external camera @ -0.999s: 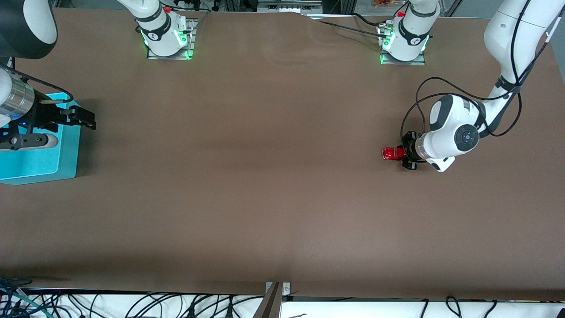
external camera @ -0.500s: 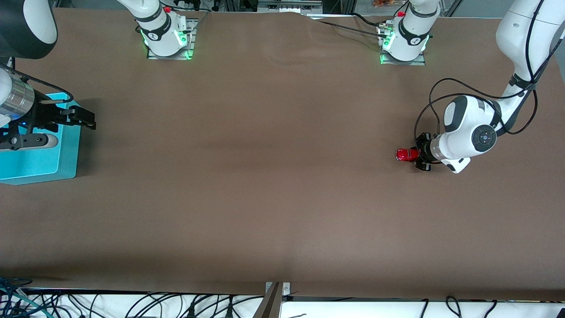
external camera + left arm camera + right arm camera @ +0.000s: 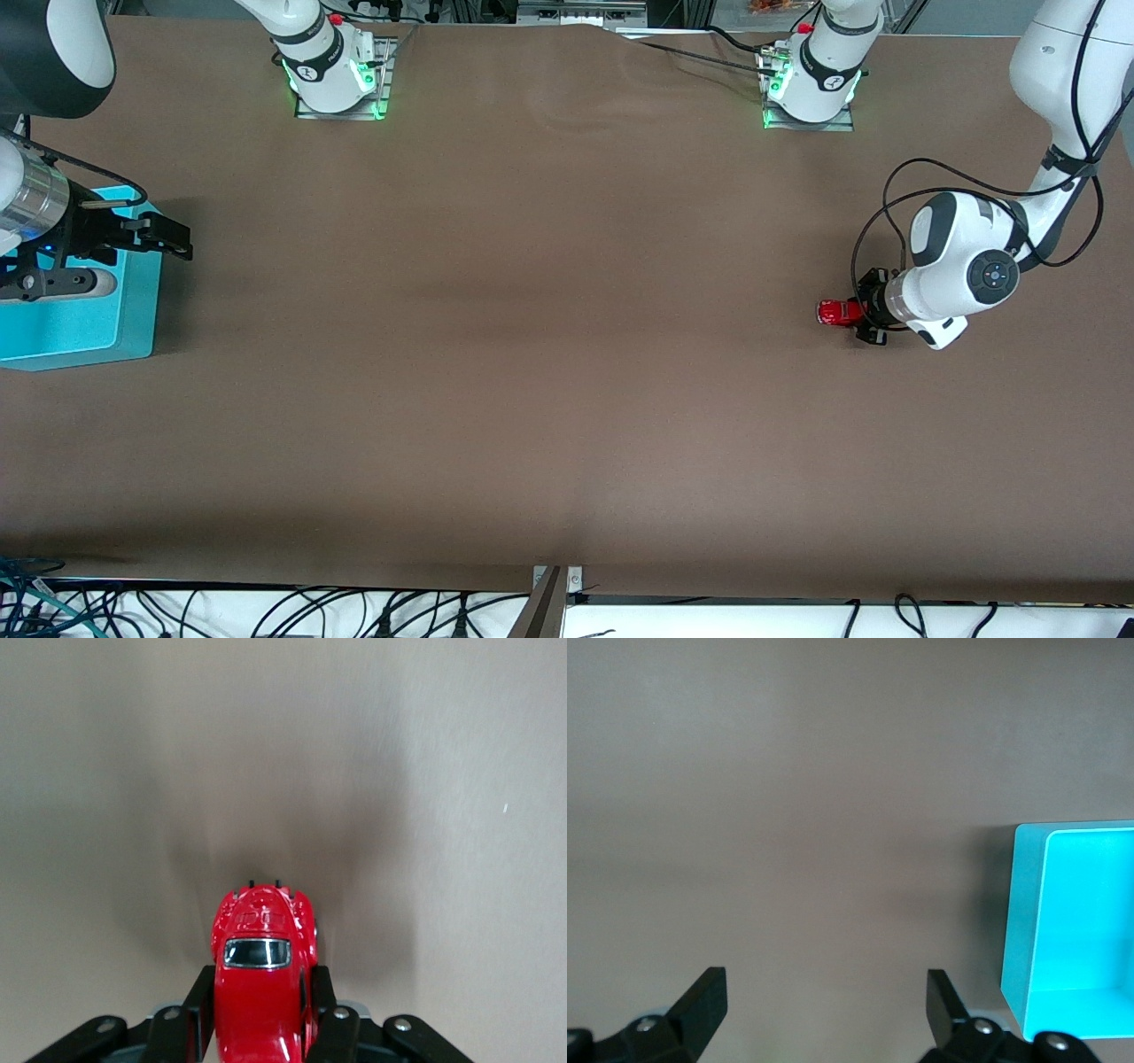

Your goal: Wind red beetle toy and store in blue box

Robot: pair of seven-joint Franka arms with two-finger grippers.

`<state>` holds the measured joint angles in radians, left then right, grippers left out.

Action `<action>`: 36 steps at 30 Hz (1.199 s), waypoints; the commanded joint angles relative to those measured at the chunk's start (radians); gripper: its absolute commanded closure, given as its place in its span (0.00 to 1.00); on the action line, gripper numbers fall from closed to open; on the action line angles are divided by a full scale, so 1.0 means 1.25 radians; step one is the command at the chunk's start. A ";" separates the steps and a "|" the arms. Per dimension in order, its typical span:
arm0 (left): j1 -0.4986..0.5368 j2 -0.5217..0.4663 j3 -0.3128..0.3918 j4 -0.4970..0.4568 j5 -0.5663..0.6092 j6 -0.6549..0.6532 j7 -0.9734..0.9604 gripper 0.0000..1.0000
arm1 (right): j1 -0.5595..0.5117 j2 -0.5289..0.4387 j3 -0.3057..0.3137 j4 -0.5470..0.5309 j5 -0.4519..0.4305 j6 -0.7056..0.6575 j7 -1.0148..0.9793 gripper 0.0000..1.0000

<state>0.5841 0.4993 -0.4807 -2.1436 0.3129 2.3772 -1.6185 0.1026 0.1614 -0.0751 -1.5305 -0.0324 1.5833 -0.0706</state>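
the left gripper [image 3: 852,314] is clenching the beetle [image 3: 833,312] by its sides, low at the table [image 3: 532,354] near the left arm's end. in the left wrist view the fingers [image 3: 199,1010] are pressing against both flanks of the beetle [image 3: 262,979], its dark window facing up. whether its wheels are touching the table is hard to tell. the right gripper [image 3: 164,237] is waiting at the right arm's end, partly over the box [image 3: 80,328], its fingers [image 3: 700,1001] spread wide and holding nothing. the box [image 3: 1063,921] is sitting open-topped on the table, well apart from the beetle.
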 commanded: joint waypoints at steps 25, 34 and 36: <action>0.004 0.061 0.046 0.043 0.049 0.019 0.019 0.77 | 0.000 0.006 0.000 0.017 0.010 -0.008 0.011 0.00; 0.004 0.058 0.045 0.052 0.043 0.016 0.011 0.38 | 0.000 0.006 0.000 0.017 0.010 -0.008 0.012 0.00; 0.004 0.057 0.043 0.052 0.043 0.011 0.007 0.38 | 0.000 0.006 -0.001 0.017 0.010 -0.008 0.012 0.00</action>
<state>0.5867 0.5165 -0.4335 -2.1199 0.3226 2.3852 -1.5854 0.1027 0.1617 -0.0752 -1.5305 -0.0324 1.5833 -0.0706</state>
